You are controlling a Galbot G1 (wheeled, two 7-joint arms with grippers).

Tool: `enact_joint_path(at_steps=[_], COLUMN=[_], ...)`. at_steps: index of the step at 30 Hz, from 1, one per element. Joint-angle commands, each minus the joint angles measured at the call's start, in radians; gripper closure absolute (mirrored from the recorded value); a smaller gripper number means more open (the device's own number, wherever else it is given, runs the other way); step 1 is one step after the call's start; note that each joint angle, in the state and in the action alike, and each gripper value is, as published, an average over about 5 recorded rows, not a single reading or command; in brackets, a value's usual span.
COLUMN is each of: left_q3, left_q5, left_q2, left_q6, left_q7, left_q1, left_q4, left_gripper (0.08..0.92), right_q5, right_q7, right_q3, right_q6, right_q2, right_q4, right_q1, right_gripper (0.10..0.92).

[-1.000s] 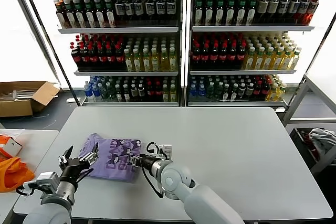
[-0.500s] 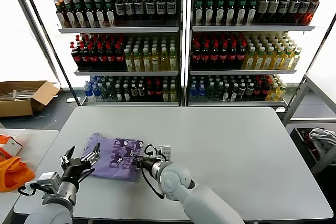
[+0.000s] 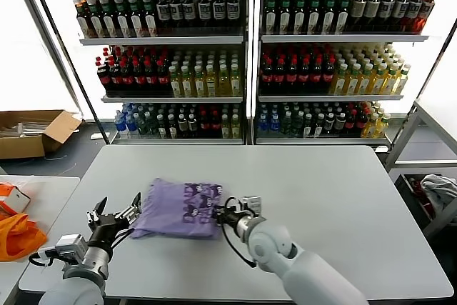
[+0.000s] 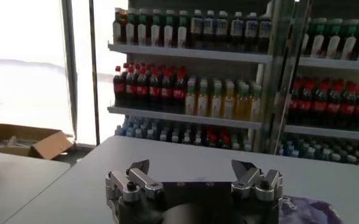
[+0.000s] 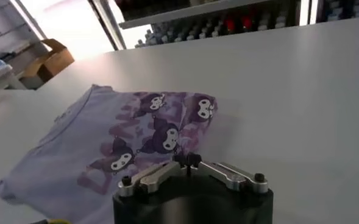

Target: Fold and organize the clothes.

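Lavender thin-cotton T-shirt [image 3: 182, 208], folded with its cartoon print up, lies on the grey bench [image 3: 321, 191]. The right gripper [image 3: 230, 213], jaws pinched on its edge, apparently drags it centreward. The left gripper [image 3: 114, 217] waits beside, jaws wide.

A pale grey worktop [image 3: 321, 191] spread out ahead of the end effectors and to their right side. Beyond it, far from both end effectors, stood two tall shelf units [image 3: 246, 55] side by side, filled with rows of drink bottles [image 3: 171, 76] in dark, red, yellow and green colours. To the left of the left end effector, strong daylight came through a large window [image 3: 28, 48]. An open cardboard box [image 3: 32, 132] lay on the dark floor [image 3: 71, 155] below that window. A second pale table [image 3: 36, 198] stood just beside the left end effector, carrying an orange bag [image 3: 16, 233].
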Motion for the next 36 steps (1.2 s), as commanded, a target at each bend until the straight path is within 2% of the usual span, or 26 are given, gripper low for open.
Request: enact_joint_path(at_steps=[1, 12, 18, 26, 36], left_q3=[0.062, 0.098, 0.107, 0.115, 0.106], left_q5=[0.052, 0.077, 0.077, 0.081, 0.084], left_q2=[-0.042, -0.057, -0.055, -0.072, -0.083], left_q6=[-0.006, -0.009, -0.007, -0.008, -0.007], left_q7=[0.007, 0.008, 0.008, 0.009, 0.012], left_q1=[0.003, 0.022, 0.022, 0.028, 0.047], left_q4=[-0.002, -0.023, -0.03, -0.033, -0.039], left_gripper=[0.177, 0.177, 0.177, 0.177, 0.177], right_q5=[-0.098, -0.248, -0.315, -0.361, -0.365], right_q7=[-0.029, -0.083, -0.129, -0.141, -0.133], right_q3=[0.121, 0.245, 0.22, 0.206, 0.267], right_q6=[0.001, 0.0, 0.0, 0.001, 0.001], right_q2=[-0.27, -0.288, -0.302, -0.266, -0.235], right_q4=[0.063, 0.058, 0.05, 0.0, 0.296], right_q1=[-0.06, -0.116, -0.103, -0.047, -0.148], right_gripper=[0.916, 0.896, 0.743, 0.491, 0.227])
